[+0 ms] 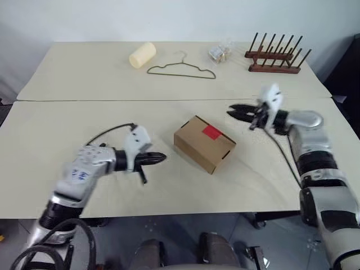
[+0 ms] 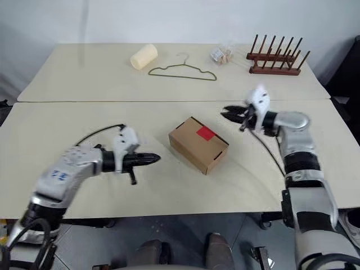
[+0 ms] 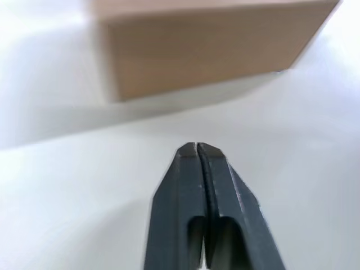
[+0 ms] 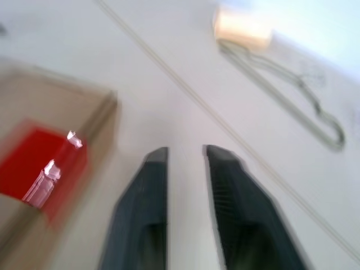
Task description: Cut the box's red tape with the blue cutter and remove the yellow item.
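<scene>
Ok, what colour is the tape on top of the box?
Bright red tape on the plain brown box; clearest in the left eye view.

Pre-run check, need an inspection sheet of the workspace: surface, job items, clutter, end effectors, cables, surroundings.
Surface: two cream tables butted together, seam between them.
Job's things: closed box with red tape on top; cutter and yellow item nothing seen.
Clutter: cream roll, wire hanger, clear packet, wooden peg rack, all on far table.
End effectors: left end effector shut, empty; right end effector open, empty; both clear of box.
Cables: black cable over left wrist.
Surroundings: pale wall behind.
</scene>
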Robot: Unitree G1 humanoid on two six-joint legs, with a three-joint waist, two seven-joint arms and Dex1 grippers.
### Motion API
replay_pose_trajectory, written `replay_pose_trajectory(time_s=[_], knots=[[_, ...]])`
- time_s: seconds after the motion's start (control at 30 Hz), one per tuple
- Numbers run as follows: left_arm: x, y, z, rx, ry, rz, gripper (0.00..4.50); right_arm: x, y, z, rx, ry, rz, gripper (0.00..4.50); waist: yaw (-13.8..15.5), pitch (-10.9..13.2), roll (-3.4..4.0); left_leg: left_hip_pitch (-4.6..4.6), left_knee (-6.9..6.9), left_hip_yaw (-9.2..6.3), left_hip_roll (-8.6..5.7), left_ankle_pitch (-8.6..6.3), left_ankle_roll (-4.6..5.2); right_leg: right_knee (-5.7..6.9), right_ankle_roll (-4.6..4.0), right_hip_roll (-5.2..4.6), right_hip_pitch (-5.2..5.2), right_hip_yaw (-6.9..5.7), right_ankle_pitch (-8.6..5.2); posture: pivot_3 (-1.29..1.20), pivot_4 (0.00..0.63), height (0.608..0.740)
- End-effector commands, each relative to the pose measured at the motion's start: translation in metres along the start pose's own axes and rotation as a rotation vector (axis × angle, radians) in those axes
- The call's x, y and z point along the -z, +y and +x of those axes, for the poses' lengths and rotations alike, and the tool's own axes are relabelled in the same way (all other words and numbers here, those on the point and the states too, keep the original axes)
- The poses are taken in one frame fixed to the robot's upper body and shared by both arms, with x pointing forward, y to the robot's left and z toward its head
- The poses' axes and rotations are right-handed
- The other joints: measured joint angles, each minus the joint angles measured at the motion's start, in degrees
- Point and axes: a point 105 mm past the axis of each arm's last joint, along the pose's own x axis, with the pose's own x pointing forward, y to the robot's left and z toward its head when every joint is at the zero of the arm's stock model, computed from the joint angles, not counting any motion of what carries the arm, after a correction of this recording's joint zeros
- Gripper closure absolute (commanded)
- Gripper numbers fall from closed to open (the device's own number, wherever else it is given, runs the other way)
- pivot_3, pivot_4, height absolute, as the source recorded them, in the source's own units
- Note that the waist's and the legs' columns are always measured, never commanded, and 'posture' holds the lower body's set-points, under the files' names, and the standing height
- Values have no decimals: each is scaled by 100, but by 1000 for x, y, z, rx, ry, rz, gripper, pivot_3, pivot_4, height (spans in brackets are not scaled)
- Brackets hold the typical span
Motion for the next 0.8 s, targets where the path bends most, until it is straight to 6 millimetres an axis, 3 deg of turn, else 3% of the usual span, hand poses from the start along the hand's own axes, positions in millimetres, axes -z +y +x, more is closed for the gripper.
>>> replay_pose_trajectory(time_s=[0.03, 0.13, 0.23, 0.4, 0.47, 0.63, 0.8], knots=[[-29, 11, -56, -111, -228, 82, 3295, -19, 16, -18, -143, -50, 32, 2219, -4, 0, 0, 0, 0, -4, 1, 0, 0, 0, 0, 0, 0, -1, 0, 0, 150, 740], [-11, 7, -113, -205, -232, 67, 2363, -23, 50, -24, -252, -61, 37, 1180, -25, 0, 1, 1, -7, -40, 10, -7, -6, -1, -3, 1, -1, -13, -2, 0, 150, 740], [16, 10, -169, -367, -182, -21, 1445, -41, 80, -32, -281, -244, 10, 143, -13, 3, 6, 5, -24, -37, 10, -12, -12, -6, -11, 3, -5, -25, -6, 0, 150, 740], [67, 0, -267, -629, -24, -167, 15, -48, 121, -37, -343, -344, 89, 0, 21, 4, 8, 8, -6, -38, 8, -19, -4, -12, -11, -2, 8, -27, -6, 0, 150, 740], [88, -8, -301, -706, 40, -224, 15, -50, 129, -39, -362, -359, 72, 0, 30, 2, 5, 8, -5, -39, 7, -24, 2, -16, -11, -7, 11, -28, -6, 0, 150, 740], [100, -14, -333, -737, 119, -240, 15, -55, 133, -40, -353, -385, 34, 0, 63, 1, 3, 13, -5, -38, -4, -35, 10, -18, -14, -40, 2, -40, -8, 0, 150, 740], [81, 1, -313, -650, 64, -272, 15, -59, 133, -39, -349, -380, 18, 0, 83, 1, 3, 12, -5, -40, -8, -42, 11, -15, -19, -84, 1, -88, -10, 0, 150, 740]])
